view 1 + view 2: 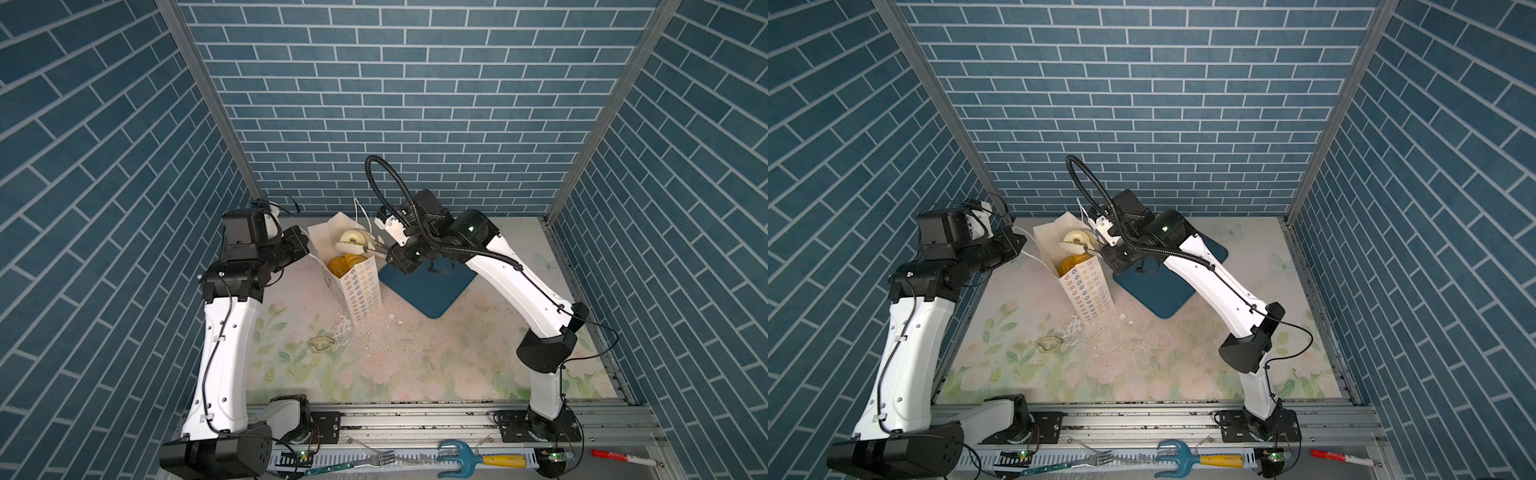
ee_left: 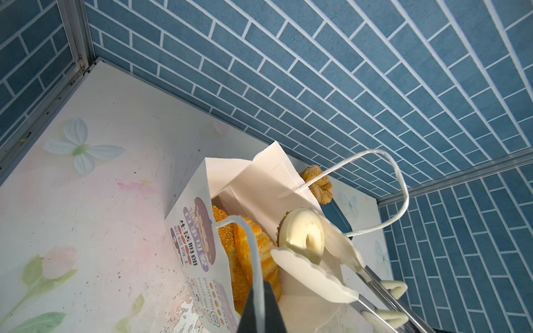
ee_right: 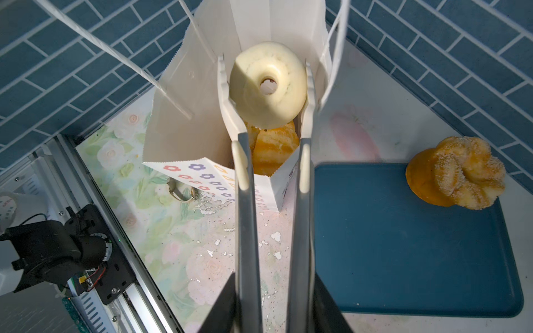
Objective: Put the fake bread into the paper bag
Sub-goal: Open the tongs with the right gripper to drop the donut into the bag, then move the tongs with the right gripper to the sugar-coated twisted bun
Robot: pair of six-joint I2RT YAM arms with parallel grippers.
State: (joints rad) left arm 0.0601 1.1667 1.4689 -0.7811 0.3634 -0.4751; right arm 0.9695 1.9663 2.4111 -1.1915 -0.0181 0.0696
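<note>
The white paper bag (image 1: 362,289) stands open near the back wall, with orange fake bread (image 3: 274,150) lying inside it. My left gripper (image 2: 261,310) is shut on one white cord handle (image 2: 253,250) and holds that side up. My right gripper (image 3: 272,305) is shut on metal tongs (image 3: 245,230). The tongs' white tips flank a pale ring-shaped bread (image 3: 268,86) over the bag's mouth. A sugar-dusted twisted cake (image 3: 458,173) sits at a corner of the dark teal tray (image 3: 403,245), to the right of the bag.
A small metal ring (image 1: 320,344) and white flakes lie on the floral mat in front of the bag. A fork (image 1: 374,459), a blue hand rake (image 1: 457,455) and a red marker (image 1: 619,457) lie along the front rail. Brick-pattern walls close in three sides.
</note>
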